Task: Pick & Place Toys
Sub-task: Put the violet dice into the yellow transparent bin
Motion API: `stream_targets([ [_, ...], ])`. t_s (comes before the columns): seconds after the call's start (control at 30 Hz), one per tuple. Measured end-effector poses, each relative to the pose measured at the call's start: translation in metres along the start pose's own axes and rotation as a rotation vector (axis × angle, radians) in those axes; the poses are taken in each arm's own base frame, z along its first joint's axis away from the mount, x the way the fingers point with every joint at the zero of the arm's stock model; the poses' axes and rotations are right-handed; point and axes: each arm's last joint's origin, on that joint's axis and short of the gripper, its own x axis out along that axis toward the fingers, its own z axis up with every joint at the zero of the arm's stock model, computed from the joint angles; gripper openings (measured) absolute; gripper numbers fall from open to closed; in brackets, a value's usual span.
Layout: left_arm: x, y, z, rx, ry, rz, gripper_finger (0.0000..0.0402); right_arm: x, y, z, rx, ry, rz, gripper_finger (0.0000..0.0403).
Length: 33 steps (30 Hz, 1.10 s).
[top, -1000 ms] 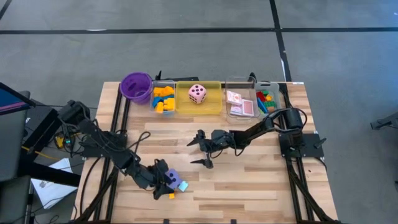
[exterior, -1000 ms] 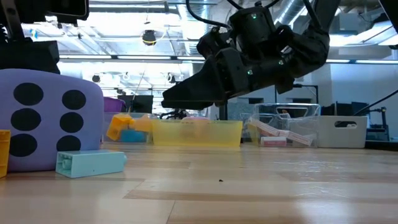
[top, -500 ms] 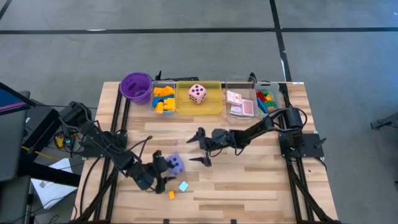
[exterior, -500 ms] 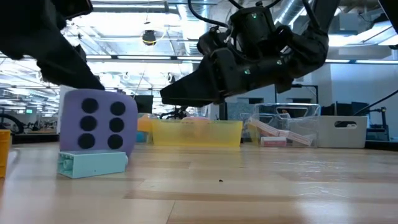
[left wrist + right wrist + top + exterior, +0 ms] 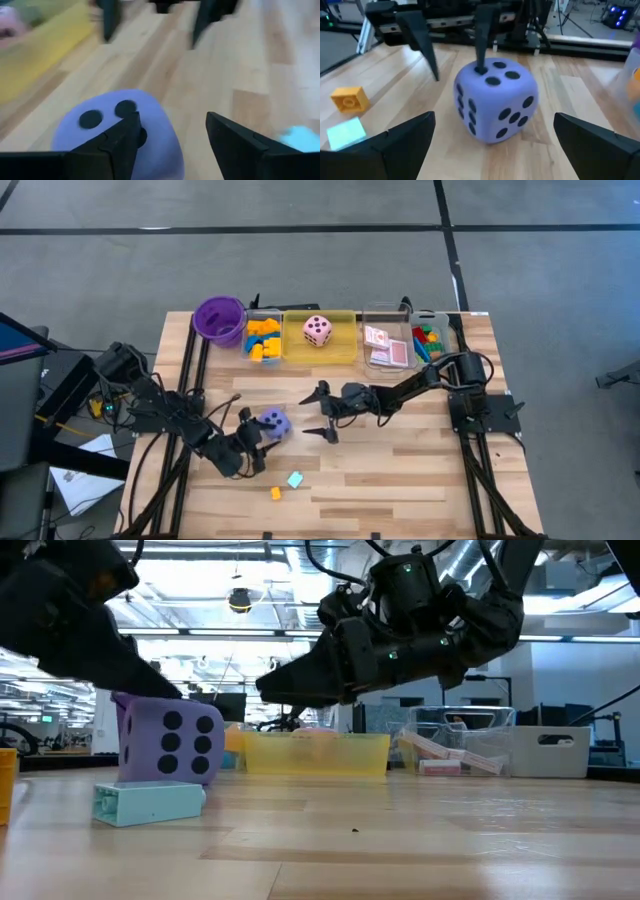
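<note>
Near the middle of the table (image 5: 400, 470), a little to the left, the purple die (image 5: 272, 421) rests on the wood, sitting slightly tilted in the low view. The left gripper (image 5: 256, 436) reaches to it from the near left. Its fingers are partly open with a clear gap between them. One fingertip (image 5: 481, 69) appears to touch the top of the die, while the other stands apart to one side. The die is not clamped between them, and the gripper holds nothing.

The right gripper (image 5: 319, 413) is just right of the die, facing it. It hangs above the table with its fingers spread wide and nothing between them.

Nearer than the die, two small blocks lie loose on the wood. A light blue block (image 5: 295, 479) is the closer one to the die, and an orange block (image 5: 275, 493) lies just beside it, nearer the front edge.

Along the far edge stands a row of containers. From left to right they are:
- a purple cup (image 5: 219, 318);
- a clear tray (image 5: 249, 346) with yellow, orange and blue blocks (image 5: 263, 338);
- a yellow tray (image 5: 340, 352) with the pink die (image 5: 318, 331) in it;
- a second clear tray (image 5: 384, 311) with the pink cards (image 5: 388, 348);
- a last tray (image 5: 442, 318) with red and green blocks (image 5: 429, 340).
</note>
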Motion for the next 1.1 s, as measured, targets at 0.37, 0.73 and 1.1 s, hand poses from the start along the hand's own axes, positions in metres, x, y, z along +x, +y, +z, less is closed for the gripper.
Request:
stream_targets([
  [0.37, -0.025, 0.006, 0.045, -0.082, -0.130, -0.191, 0.0221, 0.000, -0.002, 0.003, 0.017, -0.034, -0.006, 0.0400],
  [0.73, -0.031, 0.034, 0.017, -0.043, 0.121, -0.032, 0.0189, 0.000, -0.002, 0.002, 0.029, -0.017, -0.005, 0.0400],
  [1.1, -0.039, 0.045, 0.017, -0.098, 0.191, -0.041, 0.0147, 0.000, -0.002, -0.003, 0.041, 0.033, -0.002, 0.0400],
])
